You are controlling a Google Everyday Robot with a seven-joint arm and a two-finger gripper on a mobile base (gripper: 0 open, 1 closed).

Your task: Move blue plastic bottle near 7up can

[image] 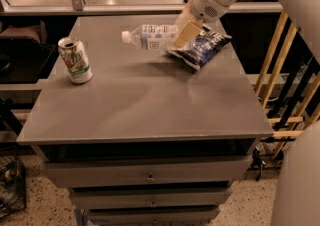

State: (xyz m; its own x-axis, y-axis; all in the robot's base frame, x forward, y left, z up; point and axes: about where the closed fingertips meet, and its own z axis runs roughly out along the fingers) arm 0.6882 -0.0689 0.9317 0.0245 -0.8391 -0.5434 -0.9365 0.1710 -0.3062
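Note:
The blue plastic bottle [149, 36] is held on its side above the far middle of the grey table [150, 105], its white cap pointing left. My gripper [183, 34] is shut on the bottle's right end, coming in from the upper right. The 7up can [75, 60] stands upright near the table's left edge, well left of the bottle and a little nearer the front.
A dark blue crinkled chip bag [200, 46] lies on the table just right of and below the gripper. Drawers sit under the tabletop. Yellow wooden rails [285, 70] stand to the right. A glass barrier runs behind the table.

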